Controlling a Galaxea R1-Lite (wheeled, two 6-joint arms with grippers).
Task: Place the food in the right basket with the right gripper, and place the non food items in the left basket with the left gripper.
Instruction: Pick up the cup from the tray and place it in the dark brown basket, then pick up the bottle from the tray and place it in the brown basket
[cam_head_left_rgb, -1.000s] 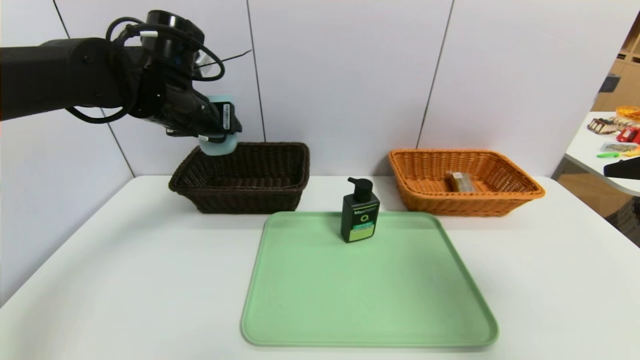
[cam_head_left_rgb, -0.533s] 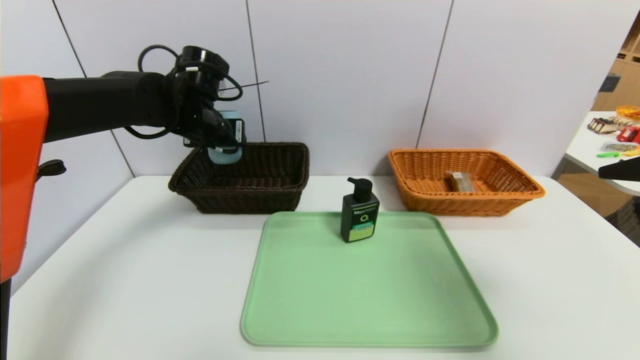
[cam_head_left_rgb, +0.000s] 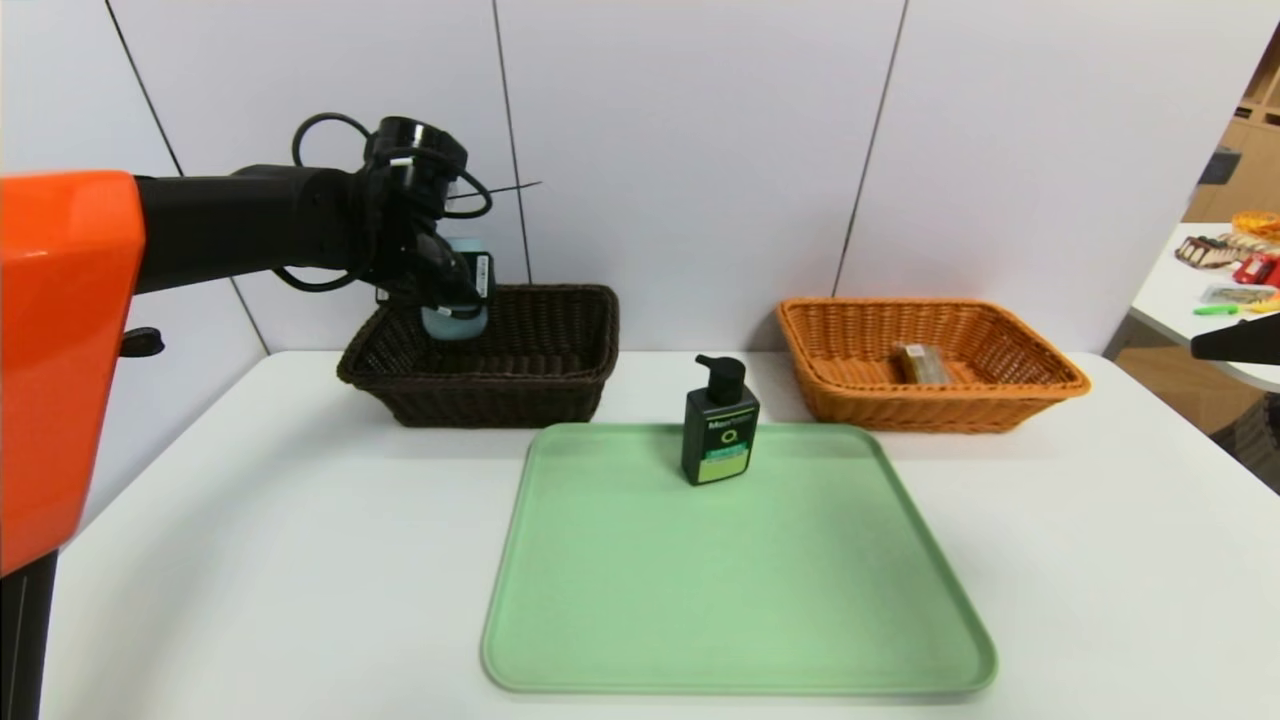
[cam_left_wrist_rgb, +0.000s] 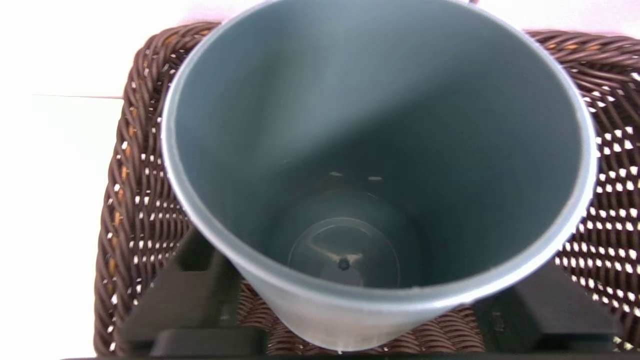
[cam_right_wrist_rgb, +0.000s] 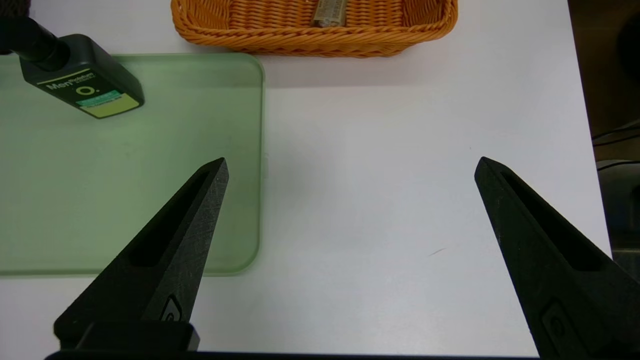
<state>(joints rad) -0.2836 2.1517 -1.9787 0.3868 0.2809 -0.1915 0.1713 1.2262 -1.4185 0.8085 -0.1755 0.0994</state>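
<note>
Over at the back left of the worktop (cam_head_left_rgb: 250, 520), the left hand (cam_head_left_rgb: 452, 300) grips the cup (cam_head_left_rgb: 455, 322) upright, its base lowered inside the dark basket (cam_head_left_rgb: 520, 385); the left wrist view shows a finger (cam_left_wrist_rgb: 187, 295) on either side of the cup. On the green tray (cam_head_left_rgb: 735, 600) stands the pump bottle (cam_head_left_rgb: 719, 422), near its far edge. Within the orange basket (cam_head_left_rgb: 850, 400) lies the snack bar (cam_head_left_rgb: 920, 363). Nearer the robot, the right hand (cam_right_wrist_rgb: 350, 167) hangs over the worktop with its fingers spread wide, empty.
</note>
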